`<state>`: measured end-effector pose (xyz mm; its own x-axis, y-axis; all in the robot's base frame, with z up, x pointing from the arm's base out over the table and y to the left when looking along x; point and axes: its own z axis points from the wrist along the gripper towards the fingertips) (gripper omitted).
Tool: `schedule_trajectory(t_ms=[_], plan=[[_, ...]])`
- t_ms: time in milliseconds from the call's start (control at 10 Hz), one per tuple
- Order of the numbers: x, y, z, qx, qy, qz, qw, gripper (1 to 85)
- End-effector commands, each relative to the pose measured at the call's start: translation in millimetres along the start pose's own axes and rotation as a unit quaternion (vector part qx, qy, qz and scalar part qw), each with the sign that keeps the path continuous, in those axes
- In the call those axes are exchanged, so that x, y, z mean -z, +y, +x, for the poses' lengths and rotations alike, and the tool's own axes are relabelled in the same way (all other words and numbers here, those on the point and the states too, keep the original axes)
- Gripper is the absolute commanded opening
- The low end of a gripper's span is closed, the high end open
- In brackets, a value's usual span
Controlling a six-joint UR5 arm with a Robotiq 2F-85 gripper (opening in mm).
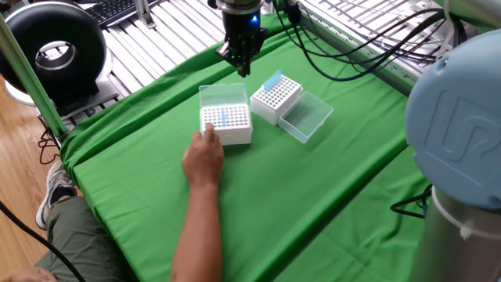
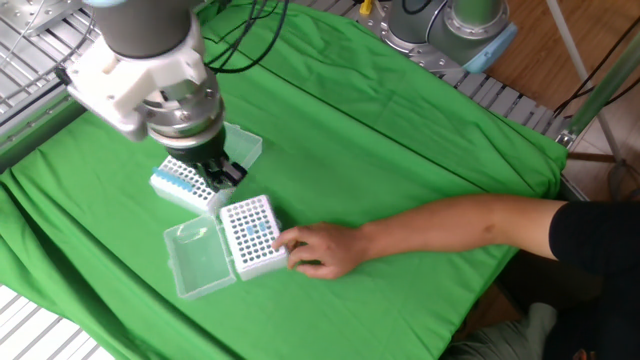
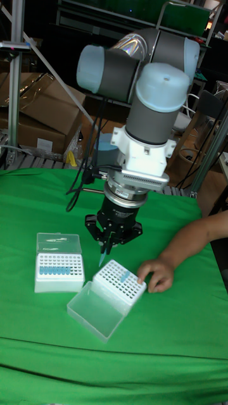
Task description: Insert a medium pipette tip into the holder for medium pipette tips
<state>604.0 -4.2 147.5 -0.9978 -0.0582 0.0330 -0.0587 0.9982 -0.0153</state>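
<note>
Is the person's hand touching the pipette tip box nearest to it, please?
Yes, the hand rests its fingertips against the side of that box.

UR5 arm (image 3: 149, 82): grey tube links, pale blue joint caps, white wrist flange. Black pincer (image 3: 109, 243) body below, blue indicator light lit. Black cables run loose along the arm from the wrist.

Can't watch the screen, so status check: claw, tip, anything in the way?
Claw shut on tip, in the air. Tip not inserted yet. Hand touching one rack.
</note>
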Motion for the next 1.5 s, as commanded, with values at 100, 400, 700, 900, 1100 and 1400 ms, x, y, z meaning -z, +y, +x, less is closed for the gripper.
schedule_trajectory(t_ms=[100, 400, 700, 900, 1100, 1400], plan=[[-6.7, -27.5, -1.1, 0.021, -0.016, -0.002, 0.9997, 1.0], [-16.4, -42.2, -0.3, 0.034, -0.027, -0.005, 0.9990, 1.0], [-20.4, -47.0, -0.2, 0.039, -0.031, -0.005, 0.9987, 1.0], [-24.9, -48.0, -1.5, 0.042, -0.037, -0.008, 0.9984, 1.0], [-27.5, -49.3, -0.3, 0.042, -0.038, -0.007, 0.9984, 1.0], [-35.0, -50.5, 1.3, 0.043, -0.044, -0.007, 0.9981, 1.0]])
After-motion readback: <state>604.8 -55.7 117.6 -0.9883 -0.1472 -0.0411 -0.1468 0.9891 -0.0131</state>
